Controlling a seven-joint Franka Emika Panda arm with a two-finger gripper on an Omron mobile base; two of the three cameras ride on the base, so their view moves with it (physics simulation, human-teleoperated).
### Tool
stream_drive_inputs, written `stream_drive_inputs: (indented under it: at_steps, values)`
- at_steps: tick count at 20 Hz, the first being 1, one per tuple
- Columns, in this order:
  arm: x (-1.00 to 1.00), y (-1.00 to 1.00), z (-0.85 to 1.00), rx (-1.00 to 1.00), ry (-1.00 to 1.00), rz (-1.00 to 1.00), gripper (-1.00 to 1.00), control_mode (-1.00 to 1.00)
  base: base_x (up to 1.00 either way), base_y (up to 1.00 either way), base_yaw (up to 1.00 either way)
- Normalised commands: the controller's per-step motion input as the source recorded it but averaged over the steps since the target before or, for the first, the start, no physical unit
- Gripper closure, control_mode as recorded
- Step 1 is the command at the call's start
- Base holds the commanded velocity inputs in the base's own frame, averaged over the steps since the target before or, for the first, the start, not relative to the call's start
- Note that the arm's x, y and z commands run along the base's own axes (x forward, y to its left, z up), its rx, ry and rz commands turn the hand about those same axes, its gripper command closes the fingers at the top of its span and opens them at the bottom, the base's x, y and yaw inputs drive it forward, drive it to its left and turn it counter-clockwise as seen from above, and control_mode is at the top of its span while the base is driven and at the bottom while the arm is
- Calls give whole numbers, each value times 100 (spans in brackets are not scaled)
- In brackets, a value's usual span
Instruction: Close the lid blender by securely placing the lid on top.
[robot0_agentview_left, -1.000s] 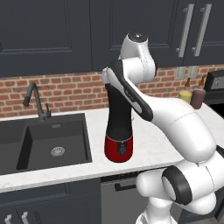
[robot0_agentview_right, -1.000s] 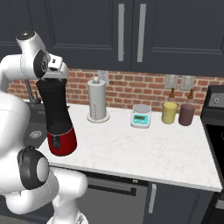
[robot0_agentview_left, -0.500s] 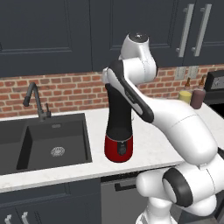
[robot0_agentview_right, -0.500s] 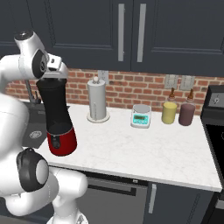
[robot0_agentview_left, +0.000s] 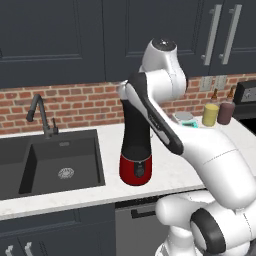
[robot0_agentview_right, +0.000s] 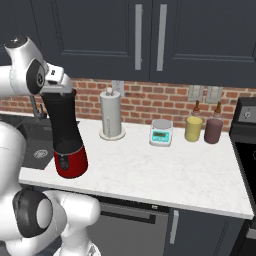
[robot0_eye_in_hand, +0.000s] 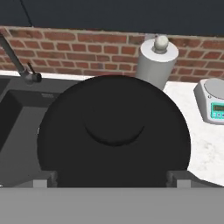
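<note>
My gripper (robot0_eye_in_hand: 112, 177) sits directly above the lid (robot0_eye_in_hand: 113, 131), fingers (robot0_eye_in_hand: 43, 178) spread wide, one out at each side of the disc; I can't see either pad touching it, so I read it as released, not pinched. The lid looks seated on top of the blender (robot0_agentview_right: 66, 135), which stands upright on the counter (robot0_agentview_right: 165, 175) just beside the sink (robot0_agentview_left: 55, 160), red base down. From the side views the hand (robot0_agentview_right: 52, 77) is right at the jar's top edge, and I can't tell from either one whether the lid is fully down all round or riding slightly high on one side. Main risk from here: if I lift off at an angle or a finger clips the ridged rim, I drag the lid askew or tip it off. Second risk: a sideways nudge on a jar this tall rocks it on its base, and the sink edge is close. Third: lid only resting, not locked, so "securely" isn't met. Straight vertical retreat looks safest. Further back, the paper towel roll (robot0_eye_in_hand: 156, 59) and the scale (robot0_eye_in_hand: 212, 101) stand well apart from the blender; yellow jar (robot0_agentview_right: 193, 128) and maroon jar (robot0_agentview_right: 214, 130) are far along the brick wall, no collision concern.
</note>
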Motion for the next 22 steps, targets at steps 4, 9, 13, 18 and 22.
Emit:
stream_drive_inputs:
  at_steps: [4, 9, 13, 18, 22]
  values:
    - [-57, 0, 20, 0, -5, 0, -100, -100, 0, 0, 0]
    - [-63, -7, 25, 0, -16, 0, -100, -100, 0, 0, 0]
    - [-66, -29, 27, 0, -23, 0, -100, -100, 0, 0, 0]
    - [-63, -72, 4, 11, -20, 0, -100, -100, 0, 0, 0]
    - [-44, -88, 0, 22, -17, 0, -100, -100, 0, 0, 0]
